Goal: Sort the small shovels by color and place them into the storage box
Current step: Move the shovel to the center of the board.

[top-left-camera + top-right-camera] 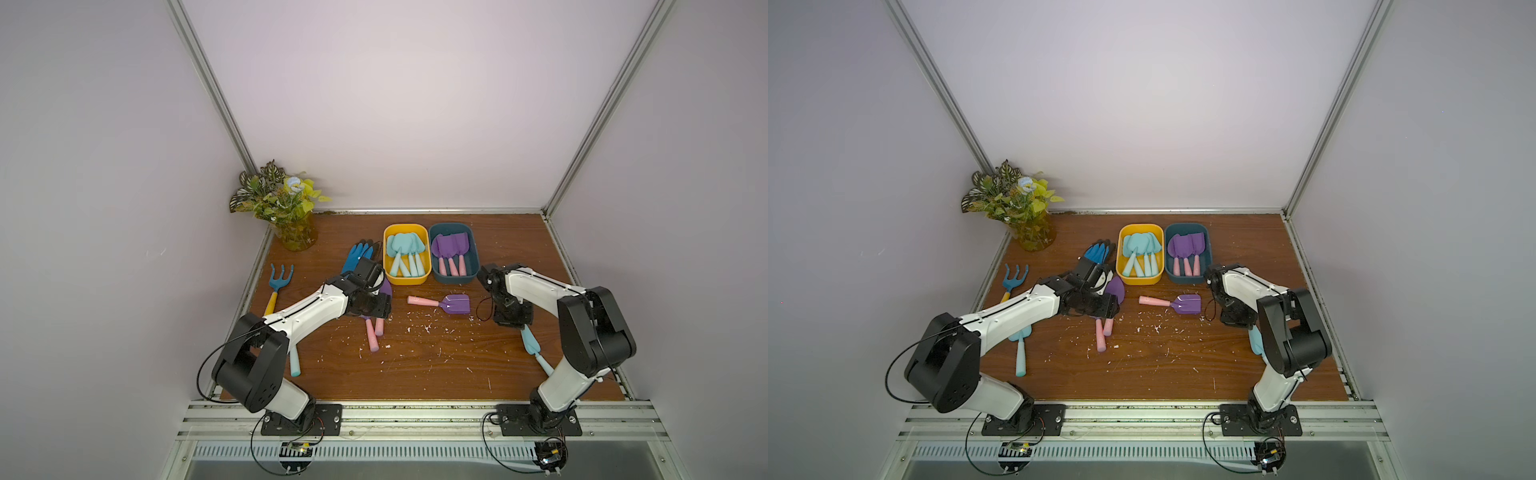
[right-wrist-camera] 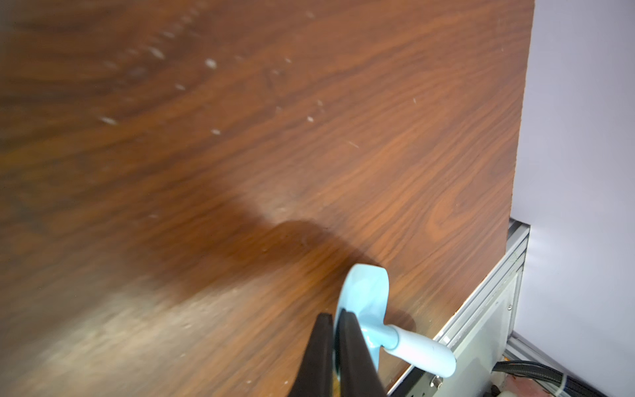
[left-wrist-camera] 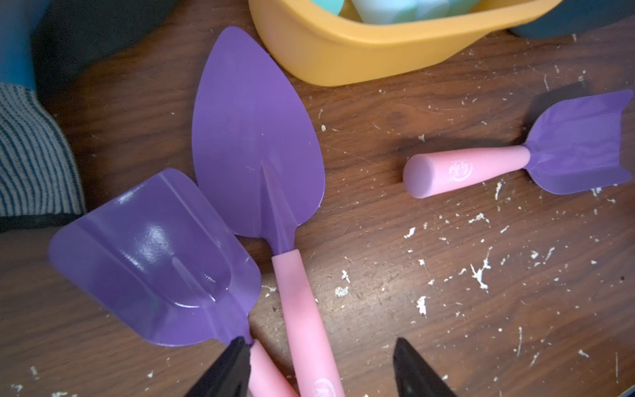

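A yellow storage box (image 1: 406,281) holds several aqua shovels, and the dark teal box (image 1: 453,281) beside it holds three purple ones. A purple shovel with a pink handle (image 1: 456,304) (image 3: 580,144) lies alone in front of the boxes. My left gripper (image 3: 319,343) is open low over the pink handles of two more purple shovels, one pointed (image 3: 254,137) and one a square scoop (image 3: 154,257). My right gripper (image 2: 335,313) is shut on the blade of an aqua shovel (image 2: 367,292) (image 1: 531,343), which stands tilted on edge near the front right. Another aqua shovel (image 1: 1020,357) lies partly under the left arm.
A blue rake with a yellow handle (image 1: 276,286) lies at the left edge. A blue glove (image 1: 357,255) lies behind the left gripper. A plant in a yellow vase (image 1: 293,232) fills the back left corner. White specks litter the wooden table (image 1: 436,365).
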